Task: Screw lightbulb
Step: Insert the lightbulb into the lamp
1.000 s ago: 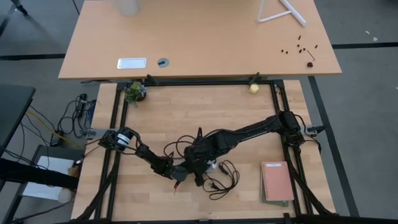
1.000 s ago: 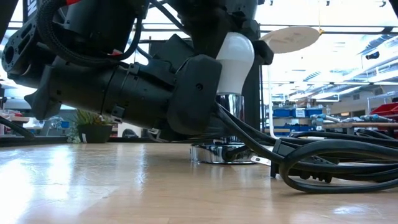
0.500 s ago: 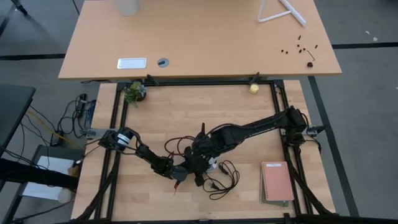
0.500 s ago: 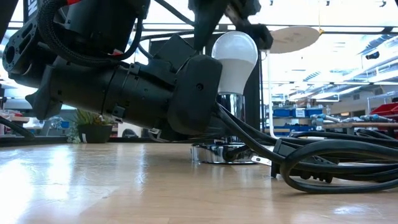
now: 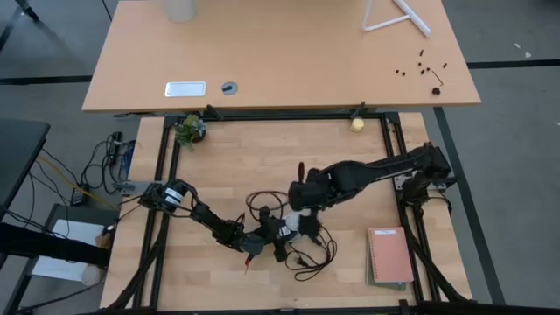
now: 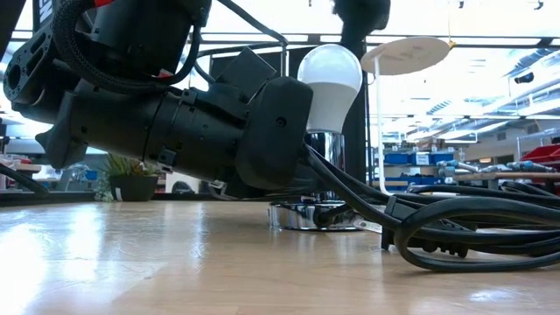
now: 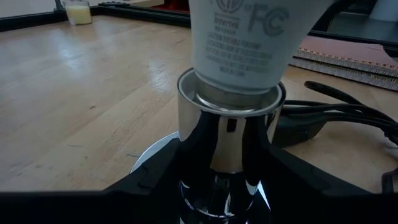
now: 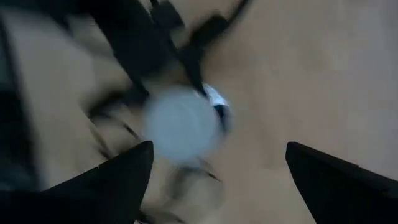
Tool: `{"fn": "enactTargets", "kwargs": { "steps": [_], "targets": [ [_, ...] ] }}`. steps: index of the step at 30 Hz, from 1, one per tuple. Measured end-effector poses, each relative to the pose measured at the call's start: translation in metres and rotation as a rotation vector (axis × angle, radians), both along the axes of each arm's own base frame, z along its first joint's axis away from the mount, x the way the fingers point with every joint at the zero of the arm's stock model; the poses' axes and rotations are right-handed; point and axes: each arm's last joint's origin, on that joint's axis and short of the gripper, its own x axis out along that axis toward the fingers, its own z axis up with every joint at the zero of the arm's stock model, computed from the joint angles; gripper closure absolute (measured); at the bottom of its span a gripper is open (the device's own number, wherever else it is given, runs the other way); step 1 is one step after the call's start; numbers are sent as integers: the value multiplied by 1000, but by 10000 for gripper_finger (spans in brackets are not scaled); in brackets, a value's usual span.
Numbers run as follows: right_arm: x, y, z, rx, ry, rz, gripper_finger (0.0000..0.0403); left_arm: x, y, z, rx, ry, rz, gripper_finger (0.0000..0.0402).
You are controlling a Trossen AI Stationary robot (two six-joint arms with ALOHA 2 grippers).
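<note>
The white lightbulb [image 6: 330, 80] stands upright with its base in the chrome socket [image 6: 323, 159], whose round foot [image 6: 311, 216] rests on the wooden table. My left gripper [image 7: 227, 186] lies low beside it, shut on the socket. My right gripper [image 8: 219, 149] hangs open above the lightbulb [image 8: 181, 128], pointing down and clear of it. In the high view the right gripper [image 5: 303, 193] is just beyond the lightbulb [image 5: 301, 222]. My left gripper pinches the socket's chrome stem [image 7: 219, 163] between its two fingers, below the cup that takes the bulb. The fingers [image 7: 155, 182] come nearly level from the table's left, one on each side. The socket stands upright, its foot on the table.
A black cord [image 6: 472, 229] lies in loops on the table right of the socket. A pink notebook [image 5: 389, 255] lies at the near right. A small plant [image 5: 188, 129] and a yellowish candle in a glass jar sit by the far frame rail.
My right gripper has let go of the lightbulb's top, risen clear of it, drifted toward the table's right and far side, and rolled at the wrist. The lightbulb has stayed upright in the socket.
</note>
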Motion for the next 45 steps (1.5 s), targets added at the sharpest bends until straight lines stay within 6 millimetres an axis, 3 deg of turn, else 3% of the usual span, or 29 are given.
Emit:
{"fn": "enactTargets", "kwargs": {
  "steps": [3,7,12,24,32,39,45],
  "targets": [
    [-11,10,-6,-178,100,266,29,0,0,0,0,0,0,206],
    [-12,23,-20,-323,106,603,29,0,0,0,-1,-3,0,206],
    [-7,28,-39,-421,81,797,29,0,0,0,-3,-5,0,206],
    [9,12,-61,-350,20,759,29,0,0,0,-9,-9,2,206],
    [26,15,-83,-307,67,742,29,0,0,0,-16,-10,5,206],
    [48,24,-83,-300,96,742,29,0,1,0,-15,-5,9,206],
    [47,24,-82,-299,139,758,35,0,1,0,-16,-5,8,206]
  ]
}}
